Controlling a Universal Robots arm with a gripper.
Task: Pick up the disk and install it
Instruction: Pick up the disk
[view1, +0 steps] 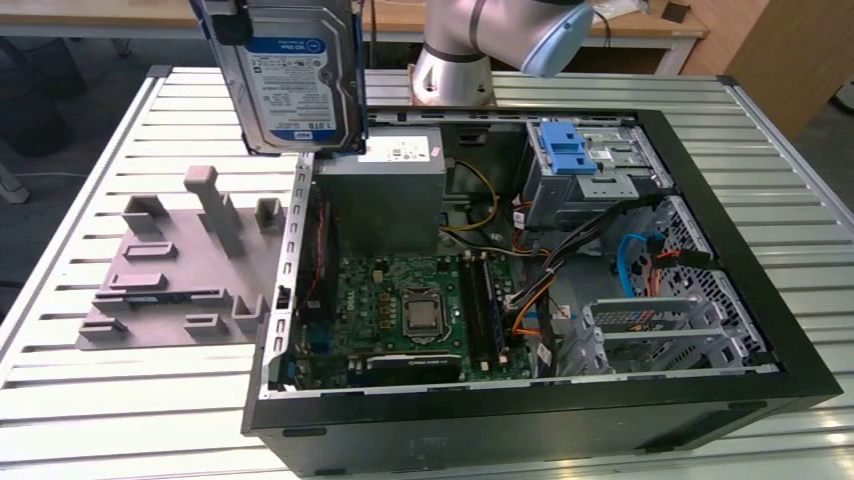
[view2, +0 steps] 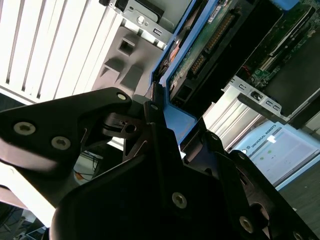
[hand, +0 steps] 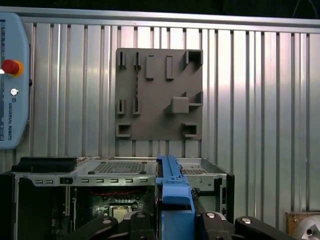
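- Slatted metal table (view1: 80, 400) carries everything.
- Open black computer case (view1: 534, 425) lies on its side, motherboard (view1: 400, 310) exposed.
- Grey fixture plate (view1: 160, 290) sits just beside the case, on the exterior view's left.
- disk (view1: 296, 80) hangs upright in the air above the case's far corner, label facing the exterior camera.
- gripper (hand: 175, 221): 2 fingers (hand: 215, 220) clamped on the disk's blue frame, 1 each side.

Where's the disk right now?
The disk hangs upright at the exterior view's upper left, clamped in the gripper, over the wall of the open case on that side, near the grey plate.
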